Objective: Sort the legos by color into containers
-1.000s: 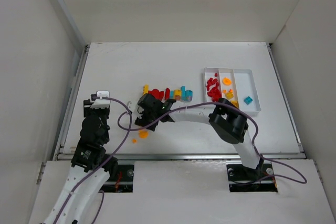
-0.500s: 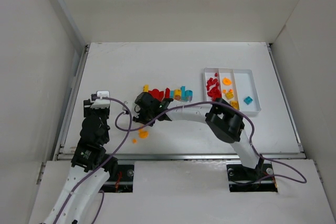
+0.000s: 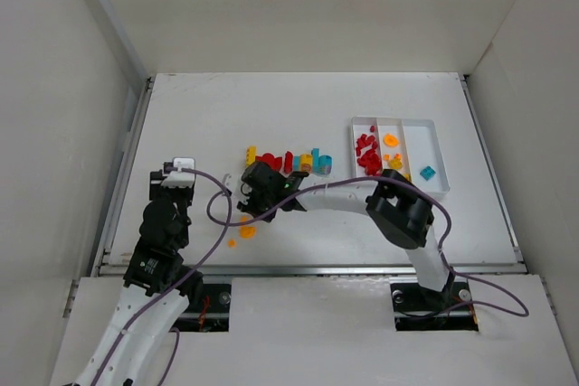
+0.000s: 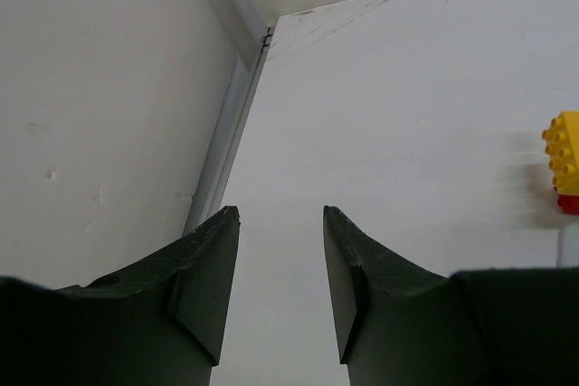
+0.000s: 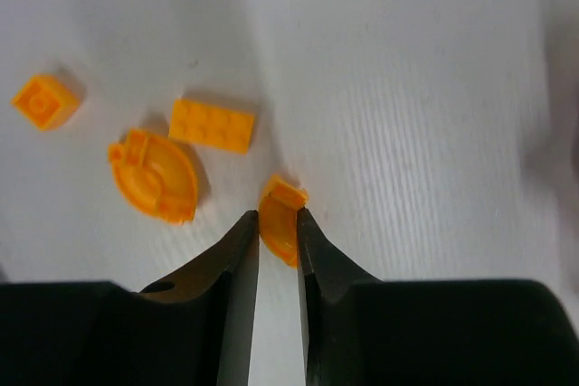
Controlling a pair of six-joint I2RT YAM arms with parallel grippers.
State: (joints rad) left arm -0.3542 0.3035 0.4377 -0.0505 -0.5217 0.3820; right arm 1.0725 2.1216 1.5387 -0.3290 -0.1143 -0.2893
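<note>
Right gripper (image 5: pixel 277 223) pinches a curved orange lego (image 5: pixel 282 208), well left of the tray (image 3: pixel 420 140). Left gripper (image 4: pixel 280 214) hovers, fingers spread

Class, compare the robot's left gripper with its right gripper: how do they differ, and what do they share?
The left gripper stands open; the right gripper is closed on a small orange curved lego. The left holds nothing; the right has three more orange legos beside it. Both are dark and two-fingered.

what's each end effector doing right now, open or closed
Left end effector: open, holding nothing.
Right end effector: closed on a small orange lego piece.
</note>
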